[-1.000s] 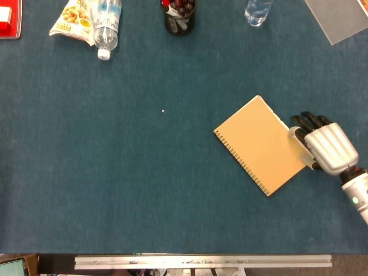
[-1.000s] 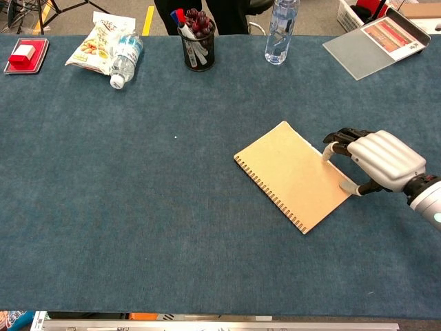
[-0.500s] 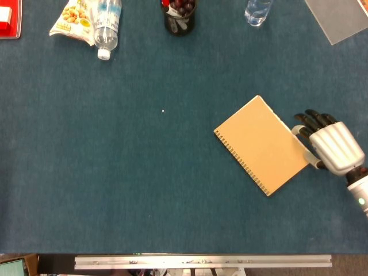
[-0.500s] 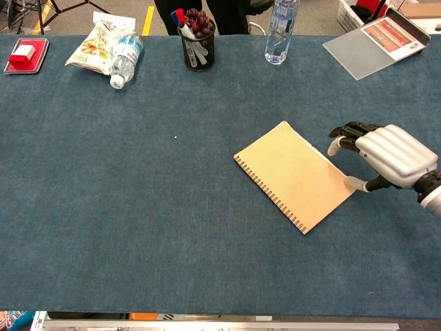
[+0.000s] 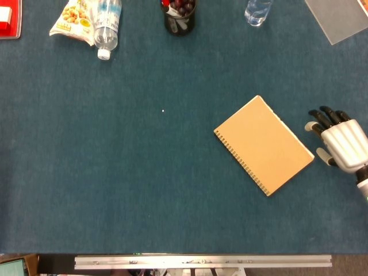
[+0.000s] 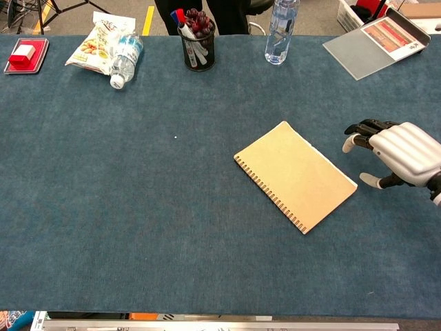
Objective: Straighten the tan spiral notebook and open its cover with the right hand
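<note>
The tan spiral notebook [image 5: 264,144] [image 6: 295,175] lies closed and flat on the blue table cloth, right of centre. It is turned askew, with its spiral binding along the lower-left edge. My right hand [image 5: 341,142] [image 6: 400,153] hovers just right of the notebook's free edge, apart from it. Its fingers are spread and curved, and it holds nothing. My left hand is in neither view.
Along the far edge stand a black pen cup [image 6: 198,40], a clear water bottle [image 6: 281,26], a lying bottle [image 6: 123,57] on a snack bag [image 6: 96,43], a red box [image 6: 25,54] at far left and a grey folder [image 6: 375,43] at far right. The table's metal front rail [image 5: 202,261] runs below.
My right hand has drawn back to the right, off the notebook's right edge where its fingers rested. The notebook has not visibly moved and stays closed.
</note>
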Robot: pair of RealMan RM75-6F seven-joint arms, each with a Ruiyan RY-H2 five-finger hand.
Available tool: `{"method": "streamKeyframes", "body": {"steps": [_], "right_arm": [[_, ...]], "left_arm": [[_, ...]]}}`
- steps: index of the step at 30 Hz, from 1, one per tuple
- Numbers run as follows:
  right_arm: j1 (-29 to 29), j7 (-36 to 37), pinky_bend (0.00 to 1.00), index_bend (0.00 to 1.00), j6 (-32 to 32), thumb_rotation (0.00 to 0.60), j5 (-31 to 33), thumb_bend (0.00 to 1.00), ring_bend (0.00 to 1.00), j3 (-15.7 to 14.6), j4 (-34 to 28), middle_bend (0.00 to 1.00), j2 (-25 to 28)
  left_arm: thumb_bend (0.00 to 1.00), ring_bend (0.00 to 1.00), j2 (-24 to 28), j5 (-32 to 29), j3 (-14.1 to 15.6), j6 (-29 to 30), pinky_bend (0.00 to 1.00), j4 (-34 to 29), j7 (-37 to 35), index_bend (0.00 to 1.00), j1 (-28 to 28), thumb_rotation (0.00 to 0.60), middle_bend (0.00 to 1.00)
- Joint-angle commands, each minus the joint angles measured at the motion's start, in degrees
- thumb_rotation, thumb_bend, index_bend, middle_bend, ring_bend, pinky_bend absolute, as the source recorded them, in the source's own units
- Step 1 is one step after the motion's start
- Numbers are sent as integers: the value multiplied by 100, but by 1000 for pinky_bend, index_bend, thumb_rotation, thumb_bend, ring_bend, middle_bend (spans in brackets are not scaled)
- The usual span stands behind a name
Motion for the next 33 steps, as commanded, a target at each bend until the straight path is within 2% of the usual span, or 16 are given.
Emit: {"method": "streamKeyframes", "body": {"steps": [1, 17, 33], "right_arm": [[-4, -2, 283, 361, -10, 600, 12, 232, 152, 5, 41, 211, -22], [43, 23, 283, 361, -82, 600, -17, 231, 152, 5, 293, 211, -219], [58, 210, 283, 361, -101, 600, -147, 231, 152, -109, 211, 211, -274]], "left_arm": [[358, 108, -5, 0, 1, -8, 279, 1, 4, 254, -4, 600, 60], [357, 108, -27, -24, 5, -39, 279, 58, -57, 254, 0, 600, 60], [358, 107, -18, -25, 4, -45, 279, 47, -68, 254, -2, 600, 60]]}}
